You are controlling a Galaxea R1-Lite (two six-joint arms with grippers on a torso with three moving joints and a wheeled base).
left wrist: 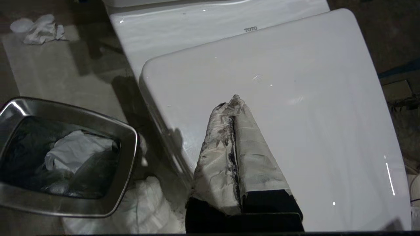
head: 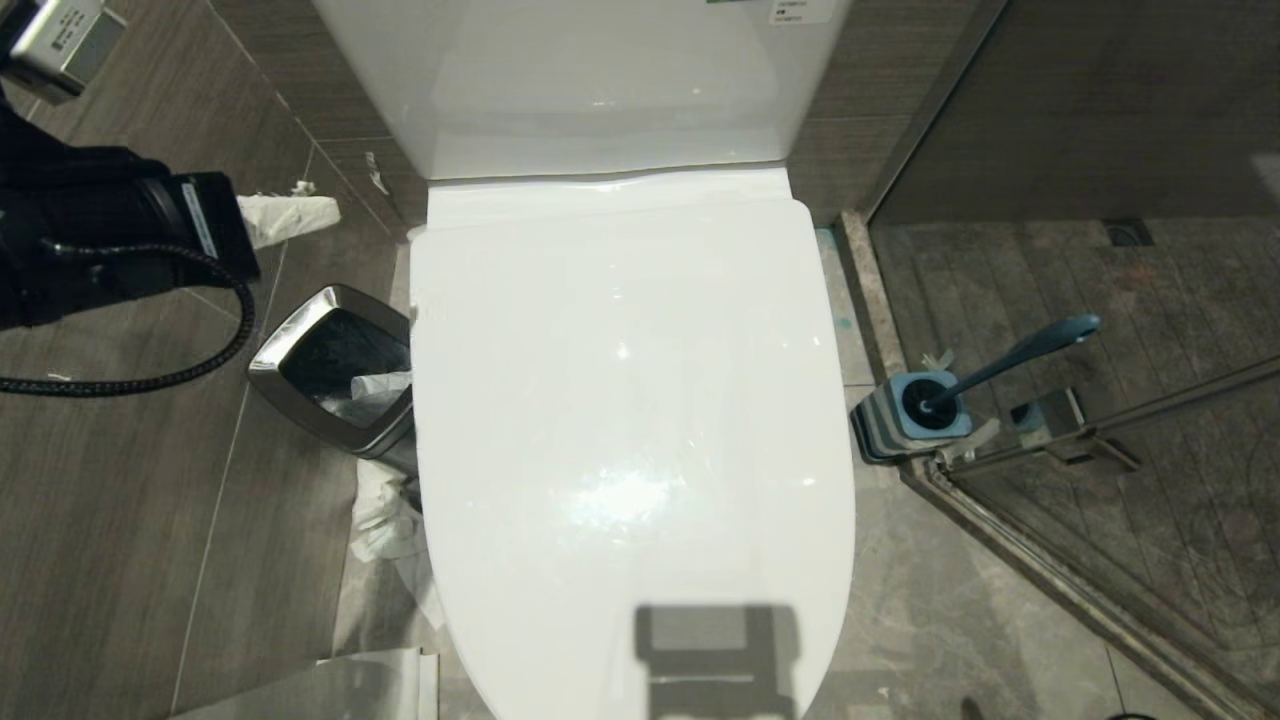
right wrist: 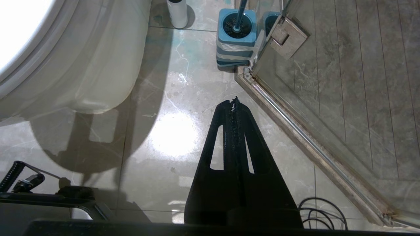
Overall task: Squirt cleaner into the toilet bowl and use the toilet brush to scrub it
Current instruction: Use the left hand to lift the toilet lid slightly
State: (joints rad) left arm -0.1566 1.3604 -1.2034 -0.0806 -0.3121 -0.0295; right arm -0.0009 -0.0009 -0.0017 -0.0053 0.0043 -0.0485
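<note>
Glossy white porcelain toilet bowl (head: 630,420), lid down: hard, slippery, hinged; lift at front rim; left hand (left wrist: 234,101) pinched shut, empty.

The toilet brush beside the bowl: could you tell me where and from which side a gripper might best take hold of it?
Probably the thicker free end of the toilet brush handle. It leans out of its holder, up and away from the toilet bowl, so that end stands clear in the air. Coming from above, jaws across the slim shaft, looks best; the glass shower door's frame crowds the holder lower down.
</note>
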